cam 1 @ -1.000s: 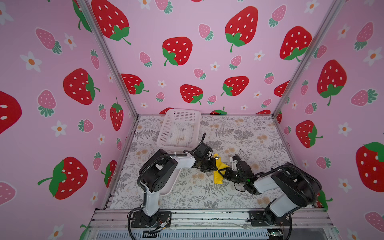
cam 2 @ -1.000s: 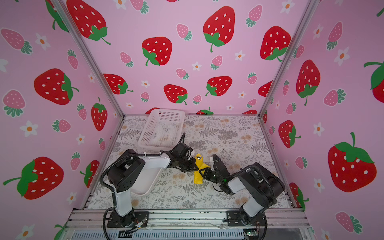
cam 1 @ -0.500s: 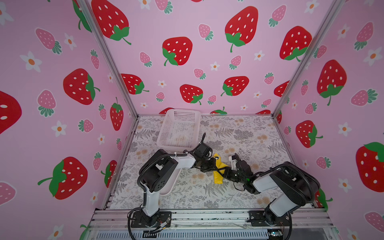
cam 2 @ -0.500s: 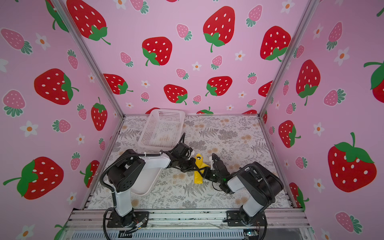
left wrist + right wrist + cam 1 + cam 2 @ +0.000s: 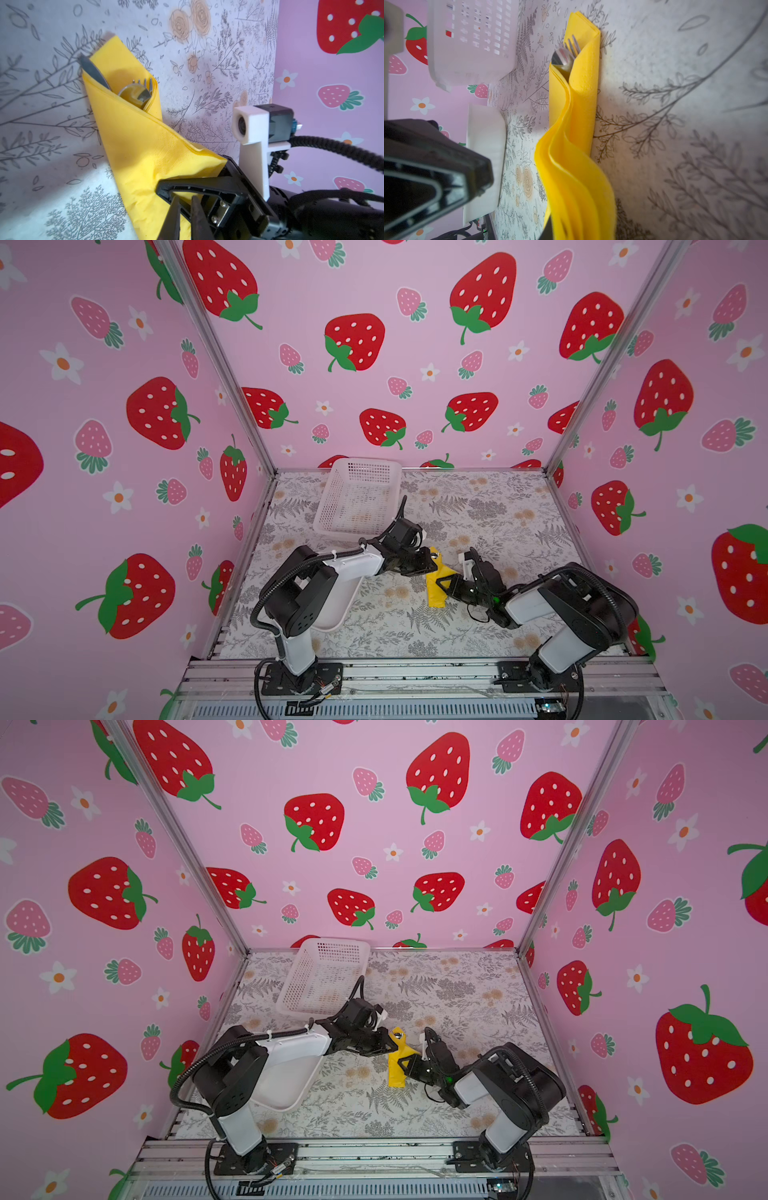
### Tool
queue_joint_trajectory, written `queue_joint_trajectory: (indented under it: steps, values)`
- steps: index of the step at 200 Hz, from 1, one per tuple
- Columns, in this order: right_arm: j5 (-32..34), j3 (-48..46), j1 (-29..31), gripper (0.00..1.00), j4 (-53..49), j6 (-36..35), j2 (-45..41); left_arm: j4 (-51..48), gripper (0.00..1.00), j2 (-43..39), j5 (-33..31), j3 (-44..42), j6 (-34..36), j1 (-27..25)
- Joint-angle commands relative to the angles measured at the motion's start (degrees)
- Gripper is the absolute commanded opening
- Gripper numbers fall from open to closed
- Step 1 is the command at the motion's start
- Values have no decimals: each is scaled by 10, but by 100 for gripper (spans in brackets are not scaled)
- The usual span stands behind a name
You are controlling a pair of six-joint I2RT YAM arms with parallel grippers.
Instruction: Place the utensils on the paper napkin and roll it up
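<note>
I see R fingers (image 5: 199,184) clamped on loosely rolled yellow paper napkin (image 5: 145,149), silver metal utensils (image 5: 136,94) inside, mid floral counter (image 5: 490,510); L fingers (image 5: 173,218) nearly closed, empty.

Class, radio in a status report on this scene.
Right end effector shut on paper napkin. Left end effector beside it, grip unclear. Utensils wrapped inside. Basket, tray apart.

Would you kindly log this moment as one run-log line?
paper napkin: partly rolled around utensils, heads showing | right tool: gripping its loose flap | left tool: at roll, grip unclear
</note>
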Motion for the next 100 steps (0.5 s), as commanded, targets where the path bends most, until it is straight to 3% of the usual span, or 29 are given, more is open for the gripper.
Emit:
queue_joint_trajectory:
  steps: [1,100]
  values:
    - [10,-15,-2,13,-36,8,16,-8,13,15,-1,10,13,16]
    - [7,-18,-2,13,-31,11,14,-39,11,97,1,91,32,41]
